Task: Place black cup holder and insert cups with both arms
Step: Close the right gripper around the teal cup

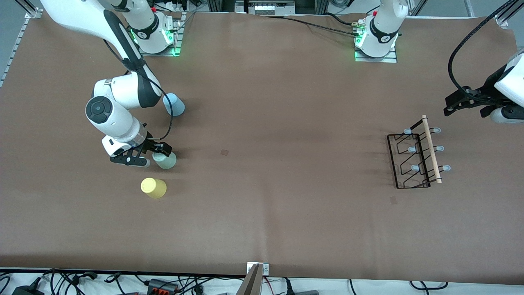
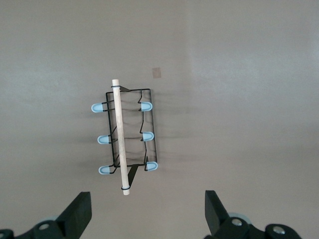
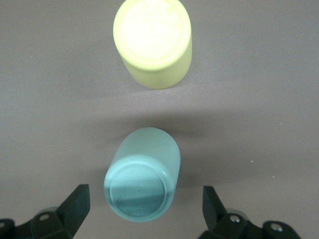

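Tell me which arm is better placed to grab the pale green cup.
Right. Its tool hangs open around the pale green cup; the left tool is open above the black cup holder.
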`<state>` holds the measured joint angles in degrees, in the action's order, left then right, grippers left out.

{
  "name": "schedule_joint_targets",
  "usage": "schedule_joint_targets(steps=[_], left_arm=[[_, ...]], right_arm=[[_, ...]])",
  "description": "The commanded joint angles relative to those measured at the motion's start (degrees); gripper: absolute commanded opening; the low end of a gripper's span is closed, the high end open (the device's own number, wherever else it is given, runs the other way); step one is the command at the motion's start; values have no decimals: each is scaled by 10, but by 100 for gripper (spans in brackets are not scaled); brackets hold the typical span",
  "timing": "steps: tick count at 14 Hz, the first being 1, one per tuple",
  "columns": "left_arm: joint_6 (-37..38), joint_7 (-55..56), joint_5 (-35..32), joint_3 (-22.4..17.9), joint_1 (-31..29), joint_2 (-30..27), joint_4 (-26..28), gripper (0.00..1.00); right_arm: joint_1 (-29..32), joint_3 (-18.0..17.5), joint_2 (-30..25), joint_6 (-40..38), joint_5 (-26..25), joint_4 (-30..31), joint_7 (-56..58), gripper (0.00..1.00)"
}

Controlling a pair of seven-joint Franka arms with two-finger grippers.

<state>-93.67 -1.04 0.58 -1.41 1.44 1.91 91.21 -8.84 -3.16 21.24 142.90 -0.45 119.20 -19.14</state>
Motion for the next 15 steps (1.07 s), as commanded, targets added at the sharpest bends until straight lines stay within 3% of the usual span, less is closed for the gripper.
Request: schedule_joint_targets(steps=[1, 15], left_arm=[[13, 3, -4, 2, 1, 6, -16, 100], [14, 3, -4, 10, 4, 5, -17, 100]], right_arm=[[7, -1, 2, 1, -4, -3, -6, 100], [8, -1, 11, 3, -4, -4, -6, 100]])
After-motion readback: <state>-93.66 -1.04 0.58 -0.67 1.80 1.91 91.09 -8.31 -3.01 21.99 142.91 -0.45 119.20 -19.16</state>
